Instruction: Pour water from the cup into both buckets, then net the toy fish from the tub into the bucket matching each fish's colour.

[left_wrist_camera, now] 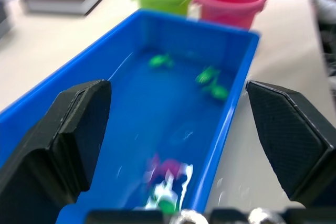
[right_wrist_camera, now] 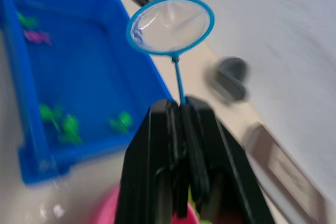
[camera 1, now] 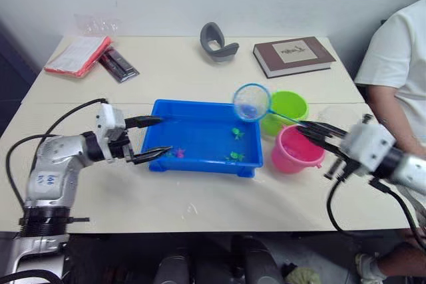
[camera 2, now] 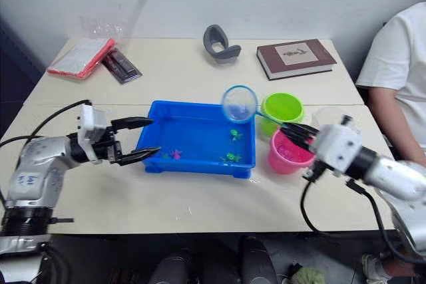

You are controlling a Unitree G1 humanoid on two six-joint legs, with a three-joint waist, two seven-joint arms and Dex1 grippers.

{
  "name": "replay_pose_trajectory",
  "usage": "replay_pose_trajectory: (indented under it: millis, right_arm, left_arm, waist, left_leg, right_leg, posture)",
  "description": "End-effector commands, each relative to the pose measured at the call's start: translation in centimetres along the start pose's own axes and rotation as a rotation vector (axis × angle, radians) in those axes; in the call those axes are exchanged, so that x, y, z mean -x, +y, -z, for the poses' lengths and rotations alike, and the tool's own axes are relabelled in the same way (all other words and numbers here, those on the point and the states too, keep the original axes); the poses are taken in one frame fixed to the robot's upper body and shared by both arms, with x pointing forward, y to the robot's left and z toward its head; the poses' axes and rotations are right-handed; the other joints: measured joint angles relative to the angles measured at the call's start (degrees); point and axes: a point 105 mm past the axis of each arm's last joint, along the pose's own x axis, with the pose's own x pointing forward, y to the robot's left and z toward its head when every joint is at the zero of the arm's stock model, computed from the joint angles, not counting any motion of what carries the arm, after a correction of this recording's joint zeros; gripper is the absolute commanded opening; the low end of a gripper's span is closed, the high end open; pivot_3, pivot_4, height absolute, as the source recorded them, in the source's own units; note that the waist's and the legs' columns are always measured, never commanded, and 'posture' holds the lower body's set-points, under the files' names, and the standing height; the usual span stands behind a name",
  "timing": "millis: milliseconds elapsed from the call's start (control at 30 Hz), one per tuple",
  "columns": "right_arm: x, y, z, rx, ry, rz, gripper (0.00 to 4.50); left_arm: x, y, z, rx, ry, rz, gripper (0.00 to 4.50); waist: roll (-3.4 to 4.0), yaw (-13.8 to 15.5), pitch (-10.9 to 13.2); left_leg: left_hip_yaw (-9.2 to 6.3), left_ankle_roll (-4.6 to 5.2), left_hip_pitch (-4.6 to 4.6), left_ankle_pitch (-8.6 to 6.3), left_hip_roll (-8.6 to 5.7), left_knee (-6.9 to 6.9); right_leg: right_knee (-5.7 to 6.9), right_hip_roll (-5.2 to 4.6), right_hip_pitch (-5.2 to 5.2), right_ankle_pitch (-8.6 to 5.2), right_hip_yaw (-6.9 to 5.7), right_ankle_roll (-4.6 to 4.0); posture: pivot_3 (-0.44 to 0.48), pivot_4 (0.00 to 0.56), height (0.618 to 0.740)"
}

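The blue tub [camera 1: 200, 114] sits mid-table with water and toy fish in it: green fish [camera 1: 236, 132] near its right end, a pink fish [camera 1: 178, 153] near its left front. My left gripper [camera 1: 154, 138] is open, its fingers straddling the tub's left end. My right gripper [camera 1: 307, 130] is shut on the net's handle above the pink bucket [camera 1: 293, 157]. The net's hoop [camera 1: 251, 102] hangs over the tub's far right corner, beside the green bucket [camera 1: 287, 106]. Its mesh [right_wrist_camera: 170, 24] looks empty. A clear cup [camera 1: 336, 115] stands faintly visible right of the green bucket.
At the table's back lie a brown book [camera 1: 293, 56], a grey curved object [camera 1: 218, 42], a red-edged pad [camera 1: 78, 56] and a dark packet [camera 1: 118, 64]. A person in a white shirt [camera 1: 399, 58] sits at the right edge.
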Motion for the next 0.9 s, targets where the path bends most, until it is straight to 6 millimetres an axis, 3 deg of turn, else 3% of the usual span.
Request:
replay_pose_trajectory:
  millis: [33, 200, 367, 600, 700, 900]
  right_arm:
    - [-2.6, 1.0, 1.1, -0.129, 0.081, -0.106, 0.0]
    - [-6.4, 1.9, 1.4, -0.086, 0.124, -0.25, 0.0]
    - [-9.8, 2.3, 3.3, 0.081, 0.246, -0.344, 0.0]
    - [-11.2, 3.9, 3.5, 0.113, 0.269, -0.456, 0.0]
    - [-11.5, 4.9, 3.1, 0.054, 0.258, -0.518, 0.0]
    - [-12.0, 4.8, 1.9, -0.118, 0.222, -0.521, 0.0]
  left_arm:
    - [1.6, 0.0, -1.0, -0.034, 0.006, -0.015, 4.41]
    - [3.1, -0.5, 0.0, -0.019, 0.074, -0.035, 4.41]
    - [3.7, -0.9, 0.5, -0.045, 0.122, -0.07, 4.41]
    - [3.8, -1.6, 0.7, -0.037, 0.119, -0.086, 4.41]
    - [3.7, -1.8, 0.7, -0.032, 0.115, -0.091, 4.41]
    - [3.7, -1.9, 0.8, -0.028, 0.117, -0.096, 4.41]
  waist:
    - [0.02, 0.49, 0.0]
    - [0.0, 1.22, -0.01]
    - [-0.01, 1.05, -0.02]
    - [-0.01, 0.91, -0.02]
    - [-0.01, 0.62, -0.02]
    - [0.0, -0.08, -0.02]
  left_leg:
    - [-0.12, -0.01, -0.08, 0.01, -0.02, -0.01]
    - [-0.18, 0.06, -0.46, -0.04, -0.11, 0.03]
    - [0.09, 0.08, -0.99, -0.02, -0.15, 0.06]
    - [0.19, 0.13, -1.05, -0.05, -0.15, 0.08]
    - [0.17, 0.11, -1.03, -0.04, -0.13, 0.09]
    - [0.16, 0.08, -0.96, 0.0, -0.12, 0.1]
  right_leg:
    - [-0.03, -0.07, -0.02, -0.01, -0.14, -0.02]
    - [-0.15, -0.18, -0.23, 0.0, -0.43, 0.0]
    - [0.11, -0.11, -0.85, 0.05, -0.78, 0.08]
    - [0.11, -0.09, -0.87, 0.05, -1.38, 0.09]
    - [0.18, -0.09, -0.86, 0.05, -1.39, 0.09]
    - [0.32, -0.18, -0.86, 0.05, -1.37, 0.08]
  posture:
    - [0.0, 0.15, 0.74]
    - [0.0, 0.15, 0.74]
    - [0.0, 0.15, 0.74]
    - [0.0, 0.15, 0.74]
    - [0.0, 0.15, 0.74]
    - [0.0, 0.15, 0.74]
